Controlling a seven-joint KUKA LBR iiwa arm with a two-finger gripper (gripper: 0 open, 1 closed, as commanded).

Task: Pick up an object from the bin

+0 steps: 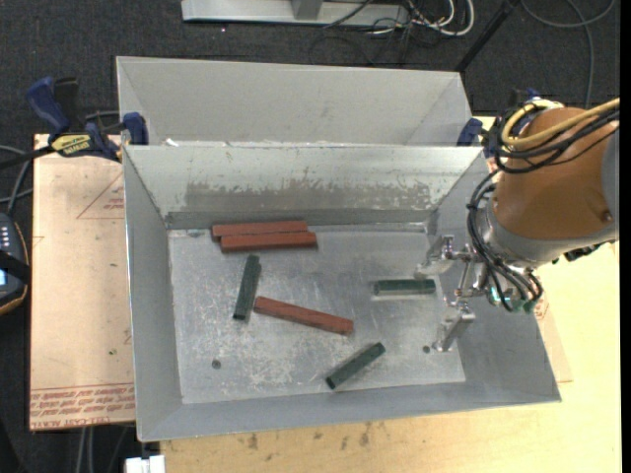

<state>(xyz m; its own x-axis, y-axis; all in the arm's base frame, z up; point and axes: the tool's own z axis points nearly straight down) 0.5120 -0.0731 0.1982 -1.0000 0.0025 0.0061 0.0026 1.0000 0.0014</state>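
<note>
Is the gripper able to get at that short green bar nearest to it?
Probably yes. The green bar lies flat on the bare bin floor right beside the open gripper, with nothing on top of it or between the two.

Single camera, placed above the bin (pixel 296 170) and looking down into it, tilted somewhat from the near side: far inner wall seen broad, near wall squeezed to a narrow strip. Far enough to take in the whole bin, rim to rim, about centred, with dark floor (pixel 296 42) and cables (pixel 434 8) beyond the far edge. Right margin crossed by the arm (pixel 552 180), coming in over the bin's right wall.
</note>
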